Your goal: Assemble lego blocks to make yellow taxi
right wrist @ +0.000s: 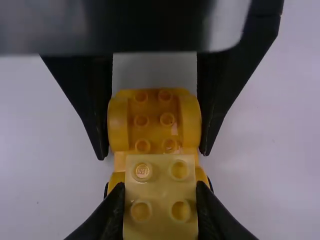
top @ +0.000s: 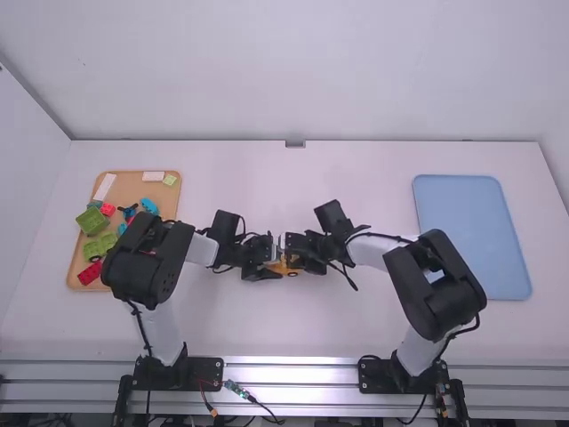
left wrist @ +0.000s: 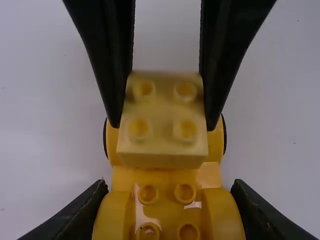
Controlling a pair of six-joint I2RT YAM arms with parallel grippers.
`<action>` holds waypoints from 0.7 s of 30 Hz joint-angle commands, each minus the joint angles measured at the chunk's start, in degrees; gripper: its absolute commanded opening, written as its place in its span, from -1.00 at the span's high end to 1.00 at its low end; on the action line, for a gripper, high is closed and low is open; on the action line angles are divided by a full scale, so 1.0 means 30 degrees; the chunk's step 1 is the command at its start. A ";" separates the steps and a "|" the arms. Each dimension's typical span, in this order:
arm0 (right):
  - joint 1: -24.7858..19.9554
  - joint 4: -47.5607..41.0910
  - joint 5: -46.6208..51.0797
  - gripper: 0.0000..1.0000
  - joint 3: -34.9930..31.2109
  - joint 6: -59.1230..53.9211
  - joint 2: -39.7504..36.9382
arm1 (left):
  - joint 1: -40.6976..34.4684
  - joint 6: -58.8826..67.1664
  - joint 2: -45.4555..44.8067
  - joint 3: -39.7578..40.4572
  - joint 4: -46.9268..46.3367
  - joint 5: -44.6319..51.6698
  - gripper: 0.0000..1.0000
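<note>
Left wrist view: orange-yellow car base [left wrist: 166,176] was clamped by its fenders [left wrist: 114,215] in the fingers of the left gripper [left wrist: 170,205], evidently for bracing. Pale-yellow four-stud brick [left wrist: 164,112] was pinched above it in the right gripper's [left wrist: 163,124] fingers, presumably for seating.

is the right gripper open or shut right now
Shut: the right gripper pinches the pale yellow block, fingers against both its sides.

a pale wall [top: 302,71] rose behind the white table [top: 356,178]; another wall [top: 25,205] stood on the left, and light gleamed brightly on metal rails [top: 289,374] along the near edge.
</note>
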 commanded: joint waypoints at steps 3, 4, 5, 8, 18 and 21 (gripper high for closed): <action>-0.0204 -0.0102 0.0342 1.00 -0.0219 0.0080 0.0308 | -0.0138 0.0009 0.0873 -0.0641 -0.0637 -0.3293 0.30; -0.0204 -0.0102 0.0342 0.92 -0.0211 0.0080 0.0308 | -0.0138 -0.0064 0.0873 -0.0619 -0.0645 -0.3308 0.28; -0.0204 -0.0095 0.0342 0.85 -0.0211 0.0087 0.0308 | -0.0138 -0.0057 0.0873 -0.0634 -0.0623 -0.3300 0.28; -0.0182 -0.0109 0.0342 0.46 -0.0219 0.0087 0.0308 | -0.0138 -0.0064 0.0865 -0.0627 -0.0645 -0.3300 0.26; -0.0189 -0.0087 0.0328 -0.52 -0.0175 0.0138 0.0308 | -0.0102 -0.0049 0.0865 -0.0627 -0.0637 -0.3300 0.25; -0.0211 -0.0029 0.0080 -0.54 -0.0182 0.0138 0.0133 | -0.0124 -0.0057 0.0865 -0.0627 -0.0616 -0.3308 0.25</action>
